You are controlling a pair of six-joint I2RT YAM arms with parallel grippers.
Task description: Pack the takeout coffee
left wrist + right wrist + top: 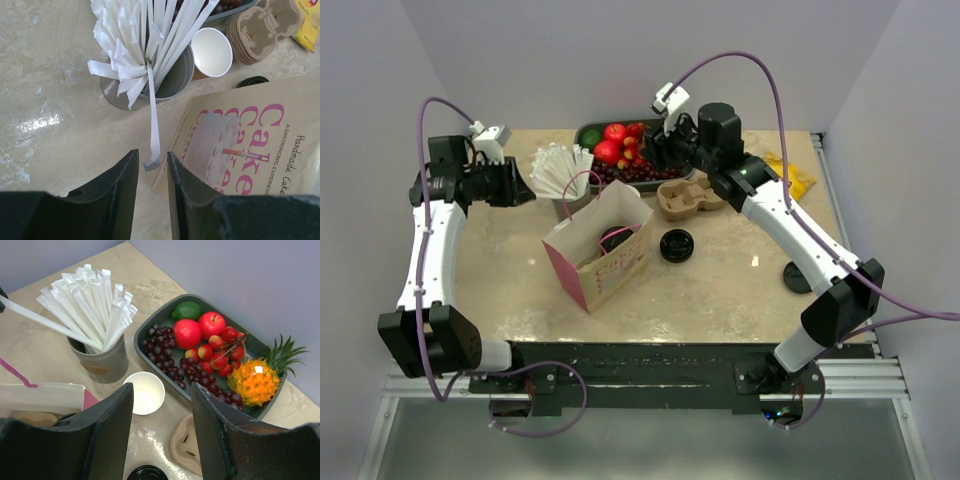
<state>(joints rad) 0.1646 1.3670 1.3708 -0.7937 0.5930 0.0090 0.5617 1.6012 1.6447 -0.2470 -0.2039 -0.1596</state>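
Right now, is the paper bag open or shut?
Open: the paper bag stands with its mouth spread wide, a black lid showing inside.

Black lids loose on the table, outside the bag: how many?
2. One black lid sits just right of the paper bag; a second lid lies farther right, beside the right arm. The bag or arms may hide more.
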